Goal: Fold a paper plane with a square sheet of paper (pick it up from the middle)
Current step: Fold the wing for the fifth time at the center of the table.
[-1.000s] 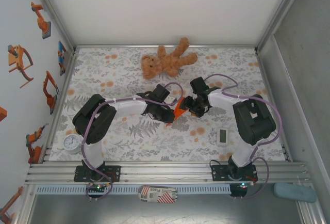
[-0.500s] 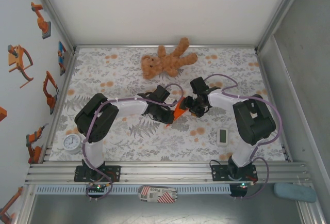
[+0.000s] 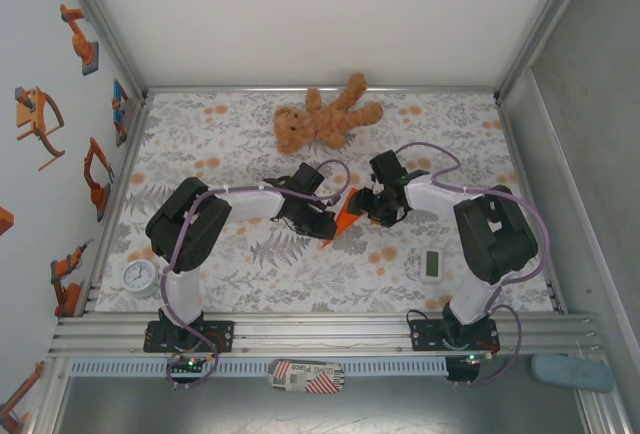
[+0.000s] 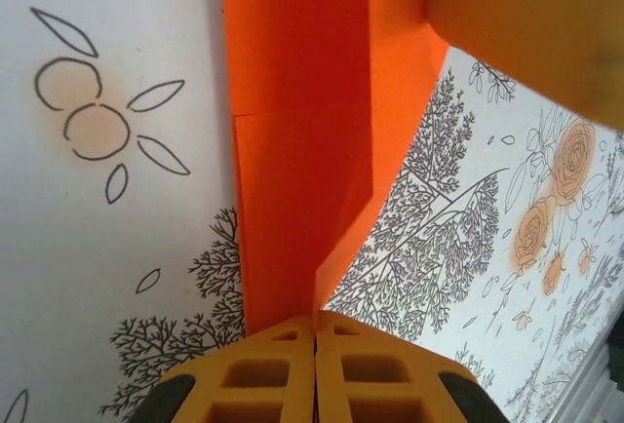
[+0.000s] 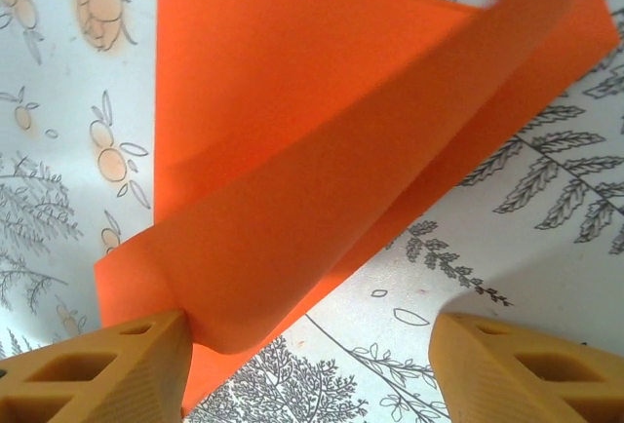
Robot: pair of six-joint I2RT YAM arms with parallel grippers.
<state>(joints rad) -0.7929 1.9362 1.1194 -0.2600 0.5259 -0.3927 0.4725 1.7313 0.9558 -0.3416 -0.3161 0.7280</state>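
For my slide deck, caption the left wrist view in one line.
The left end effector, shut on the folded orange paper, with the floral tablecloth behind.

You've got plain bright orange paper (image 3: 345, 216), no print. Table (image 3: 250, 274): white cloth, grey fern and tree line drawings, peach flowers. Teddy (image 3: 322, 122) at far edge, tan-brown. Fingers (image 5: 93, 374) mustard yellow. Arms (image 3: 250, 202) black and white, cables (image 3: 420, 147) purple. Gadget (image 3: 431, 264) white.

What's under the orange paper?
Floral tablecloth shows around the orange paper, which the left gripper is shut on. Anything directly beneath the folded layers is covered.
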